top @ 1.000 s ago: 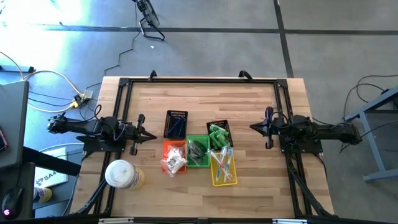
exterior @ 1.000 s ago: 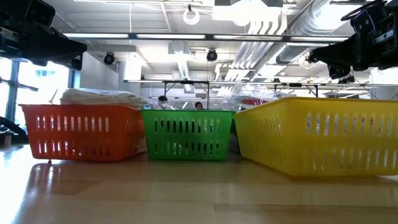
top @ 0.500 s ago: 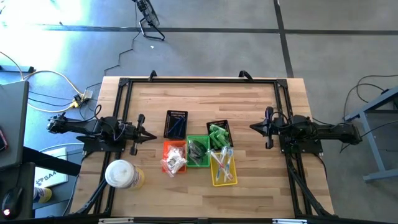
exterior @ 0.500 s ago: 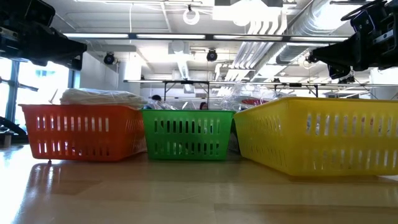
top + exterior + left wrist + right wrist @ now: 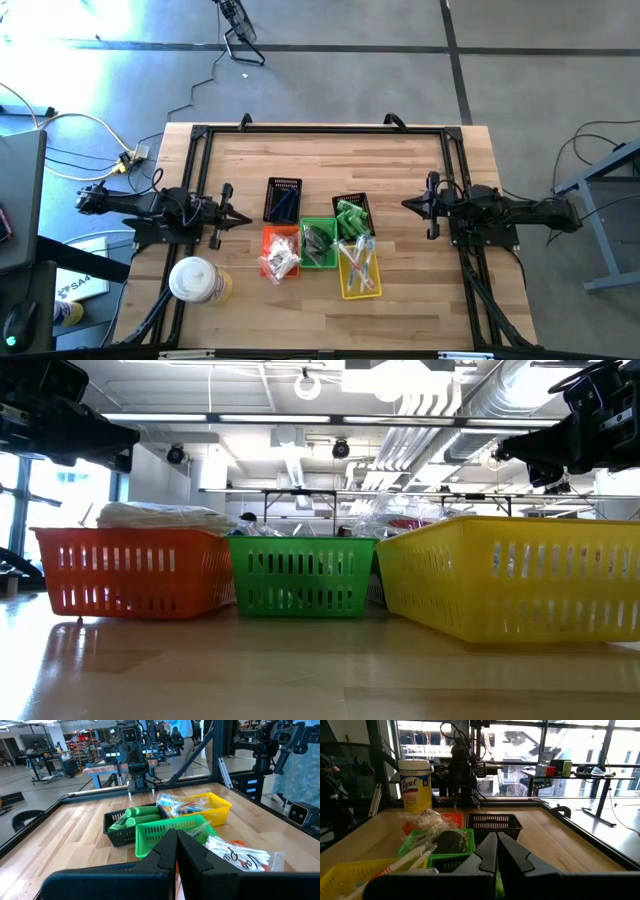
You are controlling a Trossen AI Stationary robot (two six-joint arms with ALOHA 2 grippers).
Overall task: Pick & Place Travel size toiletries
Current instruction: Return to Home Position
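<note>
- Left gripper (image 5: 238, 219) is seen with jaws pressed shut, nothing held.
- Right gripper (image 5: 410, 205) is likewise closed and empty.
- Small green plastic tubes (image 5: 350, 218) are laid in a black mesh basket (image 5: 350, 198), between both pairs of jaws, nearer the right ones.
- Clear-wrapped white pieces (image 5: 279, 260) are piled in an orange slatted basket (image 5: 278, 231), just ahead of the left jaws.

Bright overall. Hard daylight glare on floor (image 5: 80, 20), top-left of high view; windows (image 5: 520, 750) blown out; table (image 5: 300, 670) glossy, soft shadows under baskets (image 5: 130, 570).
</note>
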